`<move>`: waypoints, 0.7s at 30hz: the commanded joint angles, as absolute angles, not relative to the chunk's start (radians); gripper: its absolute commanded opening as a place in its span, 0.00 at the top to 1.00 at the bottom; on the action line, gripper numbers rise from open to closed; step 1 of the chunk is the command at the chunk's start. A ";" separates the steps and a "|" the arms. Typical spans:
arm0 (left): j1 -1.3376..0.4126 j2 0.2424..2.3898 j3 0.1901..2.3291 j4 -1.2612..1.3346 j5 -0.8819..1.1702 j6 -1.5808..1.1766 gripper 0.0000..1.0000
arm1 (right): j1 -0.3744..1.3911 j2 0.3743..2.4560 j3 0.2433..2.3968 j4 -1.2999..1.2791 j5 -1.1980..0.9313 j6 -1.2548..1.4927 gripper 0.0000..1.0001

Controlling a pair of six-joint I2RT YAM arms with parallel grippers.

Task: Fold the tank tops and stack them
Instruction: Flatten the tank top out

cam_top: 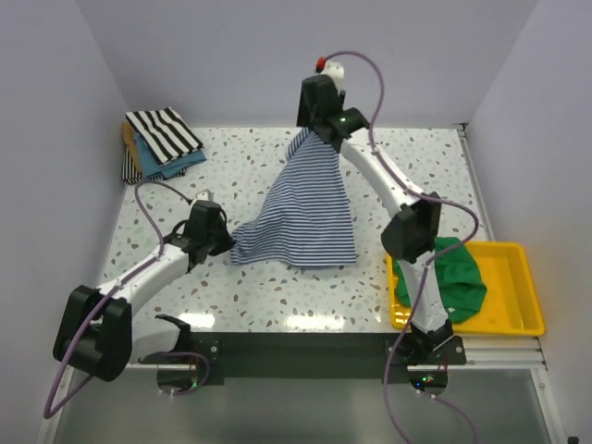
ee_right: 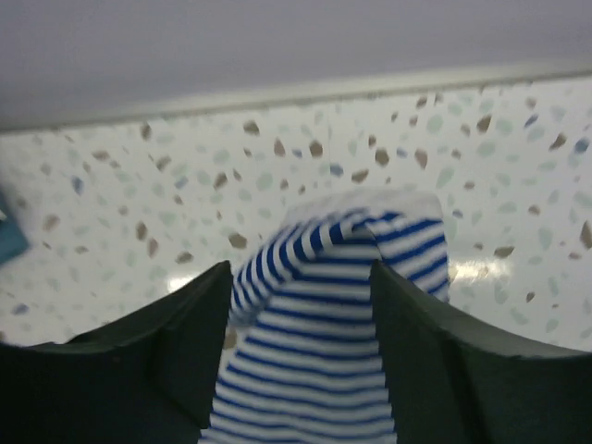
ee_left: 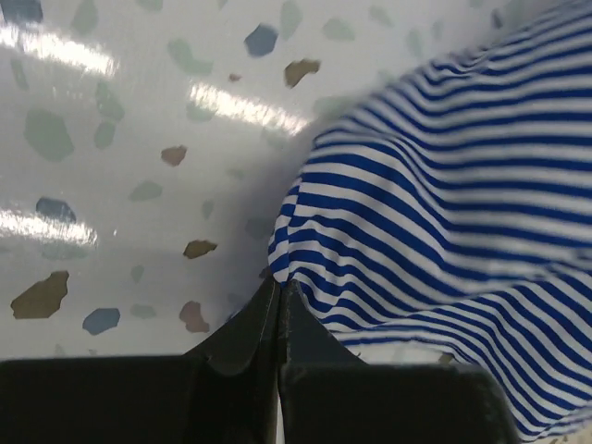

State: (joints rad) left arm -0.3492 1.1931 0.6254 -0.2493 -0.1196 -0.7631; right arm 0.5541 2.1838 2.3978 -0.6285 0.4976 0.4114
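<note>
From above, the left arm (cam_top: 153,268) lies low across the worktop (cam_top: 416,153), the left jaws at the near-left corner of the blue-striped tank top (cam_top: 305,213). The right arm (cam_top: 384,180) stretches far and high, and the cloth peaks at the right jaws. A green tank top (cam_top: 458,277) lies in the yellow tray (cam_top: 518,287).

Left wrist: the jaws are pressed together, pinching the striped edge.

Right wrist: the jaws stand apart, with cloth bunched between them.
</note>
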 commanded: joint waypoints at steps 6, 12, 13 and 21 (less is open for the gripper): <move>-0.259 1.178 0.523 -0.123 -0.025 -0.787 1.00 | 0.552 1.965 2.074 -0.692 0.489 0.414 0.16; -0.253 1.154 0.538 -0.149 -0.006 -0.755 1.00 | 0.552 1.628 1.582 -0.687 0.495 0.506 0.20; -0.253 1.146 0.545 -0.149 0.017 -0.736 0.99 | 0.552 1.593 1.455 -0.690 0.497 0.537 0.24; -0.255 1.100 0.558 -0.230 0.029 -0.696 0.61 | 0.551 1.391 1.033 -0.571 0.359 0.609 0.32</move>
State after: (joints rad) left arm -0.2604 1.1393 0.5255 -0.2096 0.0223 -0.7208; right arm 0.5526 1.3506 1.1122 -0.6243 0.4160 0.5556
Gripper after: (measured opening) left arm 0.373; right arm 0.692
